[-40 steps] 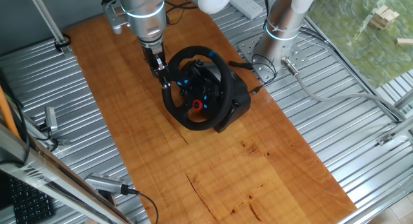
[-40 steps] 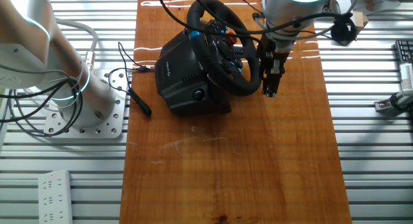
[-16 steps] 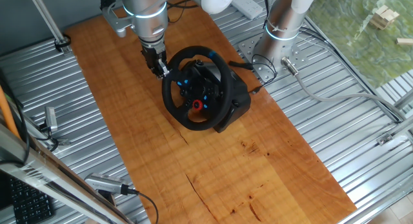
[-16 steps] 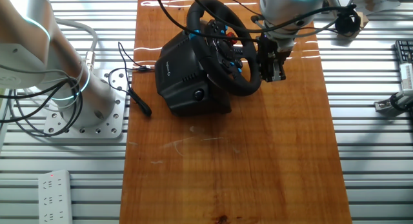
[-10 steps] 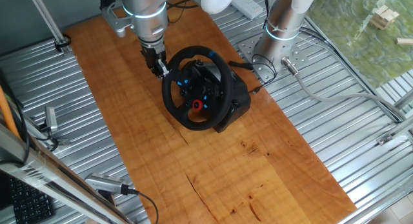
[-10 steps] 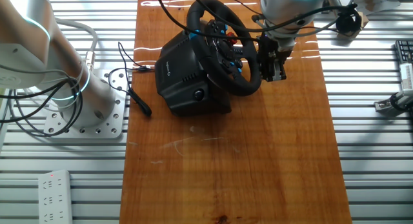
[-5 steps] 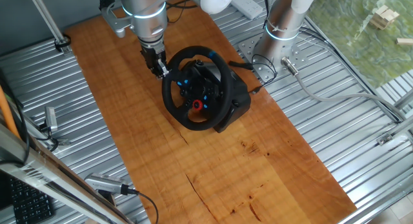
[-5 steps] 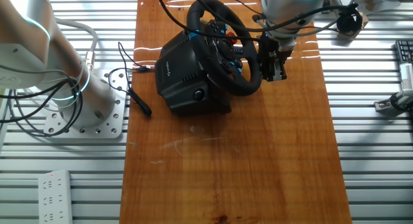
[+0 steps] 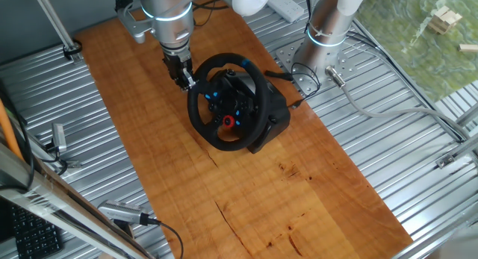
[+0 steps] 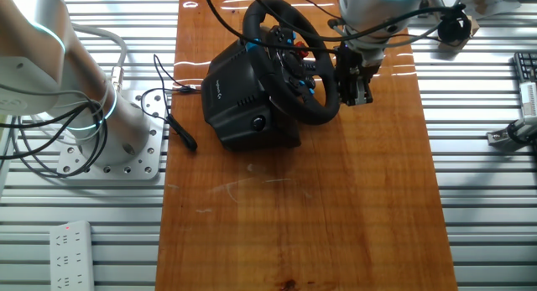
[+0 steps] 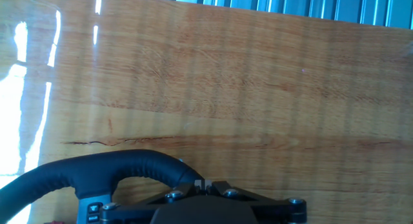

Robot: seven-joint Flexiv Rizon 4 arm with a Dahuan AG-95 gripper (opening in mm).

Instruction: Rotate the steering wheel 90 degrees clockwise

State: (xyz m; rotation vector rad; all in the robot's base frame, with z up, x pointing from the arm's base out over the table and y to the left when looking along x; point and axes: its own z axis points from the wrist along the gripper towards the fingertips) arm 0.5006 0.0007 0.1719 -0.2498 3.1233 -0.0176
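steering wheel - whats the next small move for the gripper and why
Probably sweep the gripper clockwise along the rim's arc. It sits at the upper-left rim of the steering wheel, seemingly not gripping it, though the jaws are hard to see, and the red button sits at the hub's bottom, so most turning likely remains.

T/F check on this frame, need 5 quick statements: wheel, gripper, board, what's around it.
1. The gripper is at the wheel rim. True.
2. The wheel lies flat on the floor. False: it sits on its black base on the wooden board, tilted.
3. A red button shows on the wheel's hub. True.
4. The gripper hovers over the far empty end of the board. False: it is right beside the wheel.
5. A white power strip lies on the metal table. True.
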